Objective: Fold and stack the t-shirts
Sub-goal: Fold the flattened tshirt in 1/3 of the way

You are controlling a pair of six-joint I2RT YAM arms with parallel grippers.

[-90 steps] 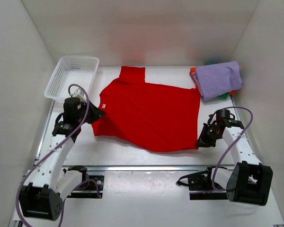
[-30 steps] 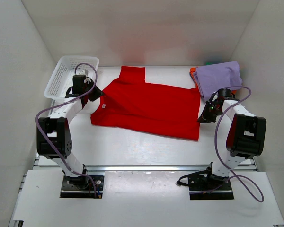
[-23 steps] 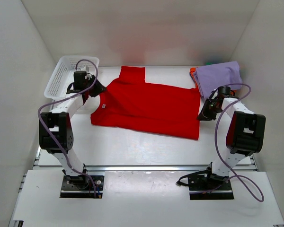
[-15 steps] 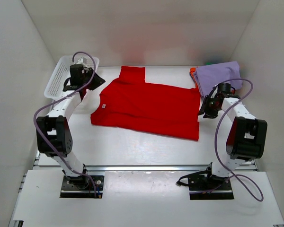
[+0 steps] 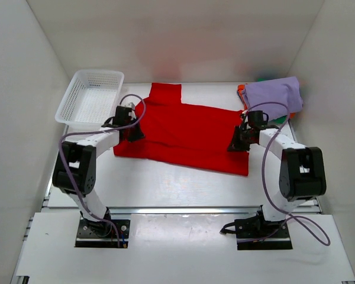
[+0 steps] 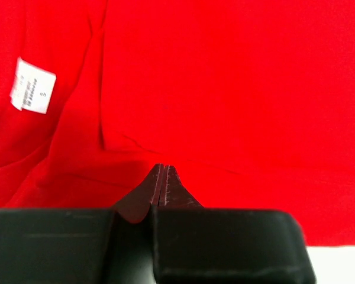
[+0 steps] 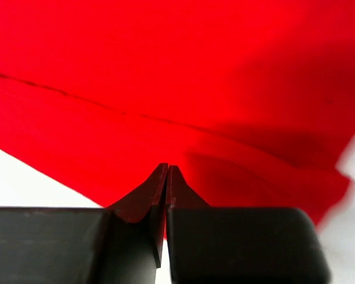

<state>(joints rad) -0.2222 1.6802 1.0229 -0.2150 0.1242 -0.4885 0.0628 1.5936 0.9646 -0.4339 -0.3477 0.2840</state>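
- The red t-shirt (image 5: 186,133) is seen partly folded across the middle of the desk (image 5: 165,184), pushed toward the far edge.
- The left hand (image 5: 132,132) is planted on the shirt's left side with its fingers pressed together. The right hand (image 5: 235,145) is closed the same way on the right side. Whether any cloth is caught between the fingers cannot be told.
- The cloth is judged light, soft and limp. It is best taken at hems or corners with both sides lifted together, or sagging and creases are to be expected.
- Open room is offered along the near edge.
- The far left corner is taken by the white basket (image 5: 68,102), and the far right corner by the folded lavender t-shirt (image 5: 272,97).
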